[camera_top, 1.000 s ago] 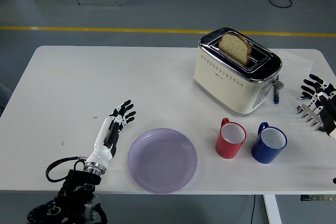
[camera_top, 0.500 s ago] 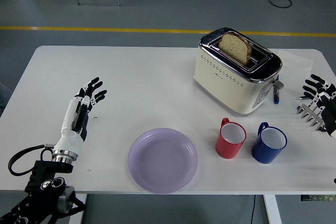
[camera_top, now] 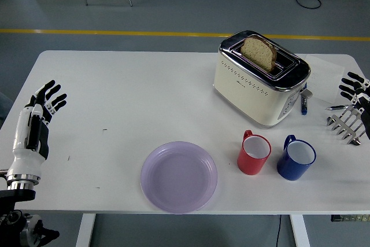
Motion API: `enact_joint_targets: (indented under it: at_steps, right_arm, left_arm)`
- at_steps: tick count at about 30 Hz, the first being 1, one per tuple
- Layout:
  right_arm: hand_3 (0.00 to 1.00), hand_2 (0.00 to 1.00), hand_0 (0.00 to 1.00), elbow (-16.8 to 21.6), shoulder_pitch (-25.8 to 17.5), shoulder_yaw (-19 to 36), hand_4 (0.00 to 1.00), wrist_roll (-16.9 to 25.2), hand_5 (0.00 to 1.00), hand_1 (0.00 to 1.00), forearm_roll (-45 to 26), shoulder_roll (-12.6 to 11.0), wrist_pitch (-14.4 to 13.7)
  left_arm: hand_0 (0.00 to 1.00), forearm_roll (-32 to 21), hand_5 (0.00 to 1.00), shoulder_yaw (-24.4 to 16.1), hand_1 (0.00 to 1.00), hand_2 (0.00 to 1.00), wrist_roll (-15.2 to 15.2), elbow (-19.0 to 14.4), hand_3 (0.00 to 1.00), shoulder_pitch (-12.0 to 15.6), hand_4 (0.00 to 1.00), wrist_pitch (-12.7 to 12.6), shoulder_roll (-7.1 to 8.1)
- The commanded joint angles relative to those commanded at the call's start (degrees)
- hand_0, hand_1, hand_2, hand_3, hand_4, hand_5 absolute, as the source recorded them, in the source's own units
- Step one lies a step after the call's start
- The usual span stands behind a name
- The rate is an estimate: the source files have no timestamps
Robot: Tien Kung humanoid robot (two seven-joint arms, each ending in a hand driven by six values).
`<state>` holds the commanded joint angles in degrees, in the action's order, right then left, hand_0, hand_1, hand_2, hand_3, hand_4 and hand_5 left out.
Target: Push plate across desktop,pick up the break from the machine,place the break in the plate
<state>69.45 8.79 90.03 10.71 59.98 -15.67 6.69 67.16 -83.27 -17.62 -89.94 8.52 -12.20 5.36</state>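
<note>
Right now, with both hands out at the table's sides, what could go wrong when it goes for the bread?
Two risks. The red mug and blue mug stand in front of the toaster, to the right of the plate; carried bread could clip them. The right hand sits beside a metal rack, which it might catch when reaching in.

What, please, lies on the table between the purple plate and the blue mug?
In the head view, only the red mug stands between the purple plate and the blue mug, close beside the blue one.
</note>
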Motion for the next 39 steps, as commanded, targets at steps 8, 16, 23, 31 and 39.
enact_joint_targets:
  at_steps: [8,16,23,31,39]
  right_arm:
    - [0.803,0.803,0.871,-0.3,5.1,-5.1,0.539,0.3,0.461,0.792,1.0,-4.5,-1.2]
    - [0.844,0.835,0.895,-1.4,13.9,-13.4,0.666,-2.0,0.317,0.823,9.9,-8.4,-6.8]
    - [0.861,0.872,0.919,-3.1,24.3,-22.4,0.696,-7.4,0.246,0.838,25.5,-9.4,-10.4]
    - [0.885,0.852,0.929,-7.9,35.8,-31.2,0.806,-13.9,0.184,0.845,35.0,-6.0,-9.4]
    - [0.872,0.793,0.908,-13.3,43.8,-37.3,0.812,-15.6,0.178,0.823,34.3,-2.1,-8.3]
  left_arm:
    - [0.764,-0.3,0.957,0.1,0.777,0.833,0.6,0.7,0.817,0.9,0.533,1.1,-0.45]
    - [0.765,-0.6,0.958,-0.1,0.778,0.831,0.6,0.7,0.816,0.6,0.535,0.7,-0.41]
    - [0.765,-0.7,0.957,-0.4,0.777,0.831,0.7,0.9,0.815,0.2,0.534,0.5,-0.55]
    - [0.766,-0.8,0.962,-0.6,0.773,0.827,0.9,1.1,0.815,-0.2,0.539,0.3,-0.62]
    - [0.766,-1.0,0.961,-1.1,0.771,0.828,0.8,1.4,0.814,-0.4,0.537,0.2,-0.61]
